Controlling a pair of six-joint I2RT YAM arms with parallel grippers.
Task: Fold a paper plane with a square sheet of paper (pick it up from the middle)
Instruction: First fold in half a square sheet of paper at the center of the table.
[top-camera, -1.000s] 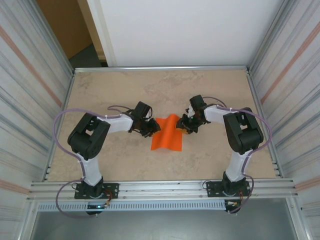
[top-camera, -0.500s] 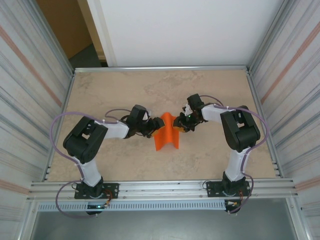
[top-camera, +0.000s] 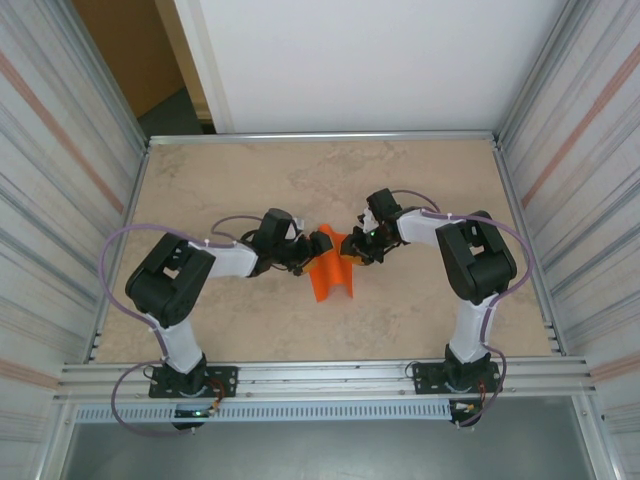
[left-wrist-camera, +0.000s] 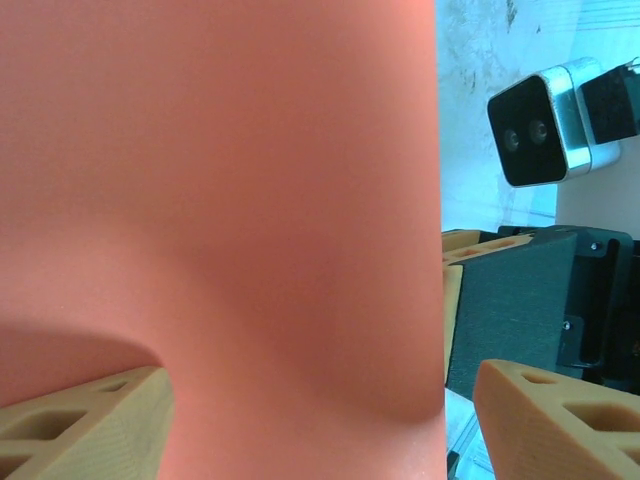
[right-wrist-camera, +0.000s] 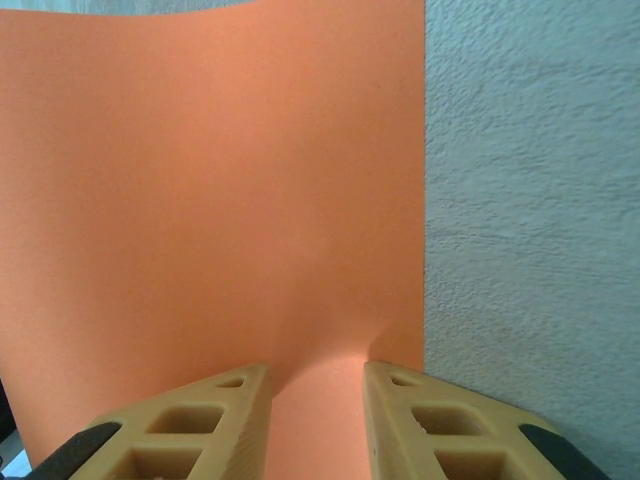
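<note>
Square sheet of paper (top-camera: 332, 276), position? (M.)

On the counter (top-camera: 420, 190), at the counter's middle. Plain bright orange. It is not flat: it is buckled into a narrow hump with its far end lifted, squeezed between the two end effectors. (J.)

Arm poses? (M.)

Left arm (top-camera: 235, 255): elbow bent out toward the counter's left side, forearm running low and inward to the counter's middle. Right arm (top-camera: 432, 226) mirrors it from the counter's right side. The two wrists meet the square sheet of paper from opposite edges. (J.)

End effector states? (M.)

Left end effector (left-wrist-camera: 320, 378): fingers (left-wrist-camera: 565, 425) wide apart, the paper bulging loosely between them. One finger stands clear of the paper's edge, so it is not gripping. Past that edge its wrist view catches the facing arm's camera module (left-wrist-camera: 540, 125).

Right end effector (right-wrist-camera: 318, 368): fingers drawn close, tips down on the sheet, a puckered ridge of paper pinched in the narrow gap. It is clamped on the sheet, as far as its wrist view reads. (J.)

Change against a second ago? (M.)

Then the sheet spread wider, in a shallow wave around the counter's middle, and the end effectors were further apart. Now both have closed in toward the counter's middle. From above, the orange patch is narrower and steeper. (J.)
</note>
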